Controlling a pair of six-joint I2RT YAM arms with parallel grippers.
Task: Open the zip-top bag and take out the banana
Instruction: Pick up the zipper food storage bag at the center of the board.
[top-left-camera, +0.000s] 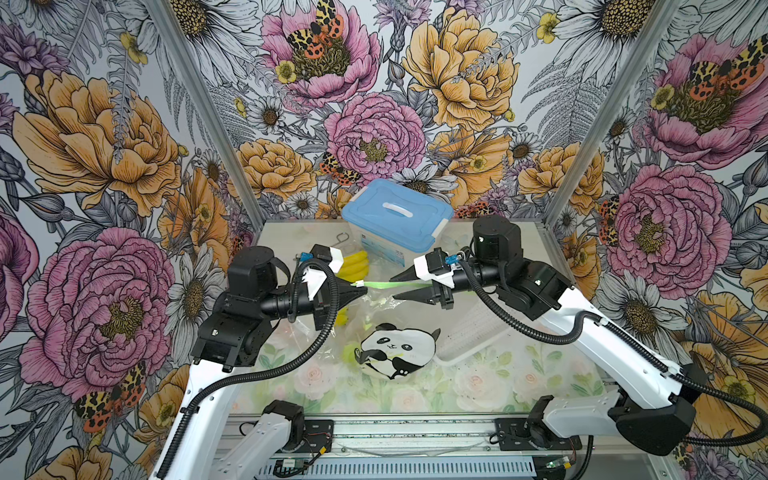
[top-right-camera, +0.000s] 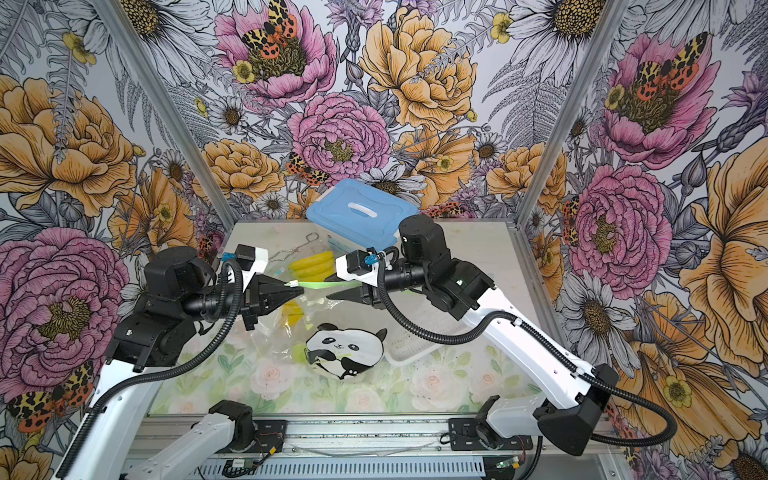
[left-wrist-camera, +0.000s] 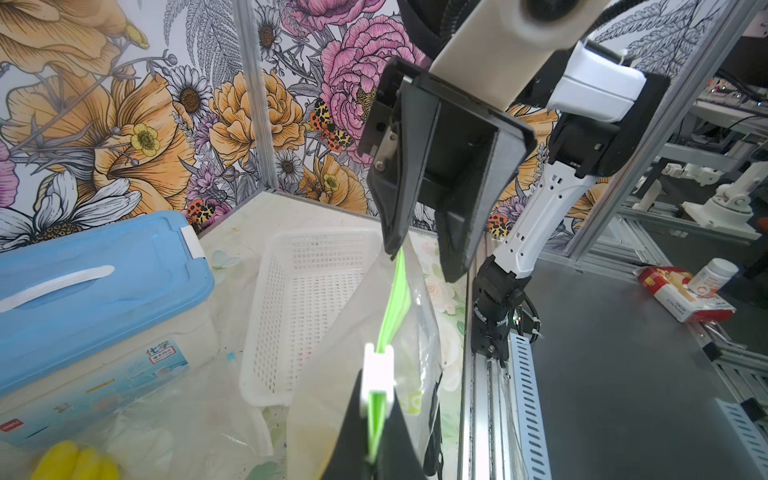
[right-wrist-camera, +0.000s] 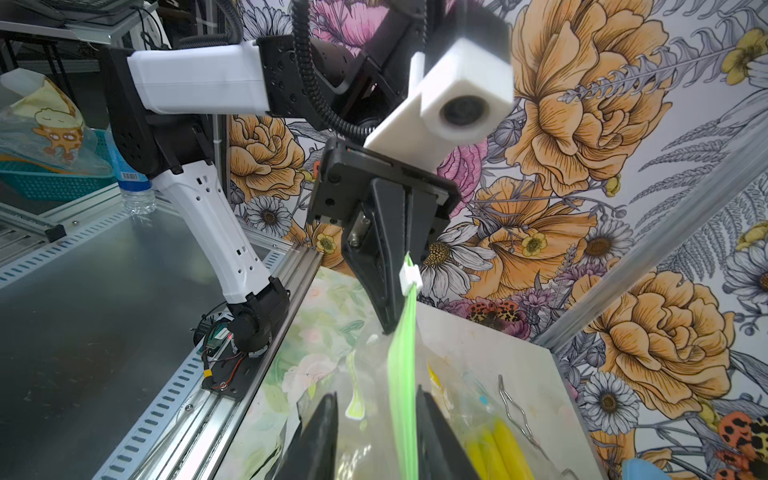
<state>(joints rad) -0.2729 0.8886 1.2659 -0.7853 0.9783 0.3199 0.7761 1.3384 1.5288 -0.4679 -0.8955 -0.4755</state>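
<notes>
The zip-top bag (left-wrist-camera: 411, 328) is thin clear plastic film, glossy and crinkled, with a smooth green zip strip (left-wrist-camera: 397, 291). The white basket (left-wrist-camera: 307, 291) is matt perforated plastic. The box lid (left-wrist-camera: 83, 266) is smooth, faintly shiny blue plastic, and the frame rail (left-wrist-camera: 478, 395) is bare brushed metal.

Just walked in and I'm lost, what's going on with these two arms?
The left gripper is shut on the green zip edge of the zip-top bag, right by the white slider, holding that edge up. The right gripper is open, jaws either side of the strip's other end. Something yellow, probably the banana, shows inside the bag.
</notes>
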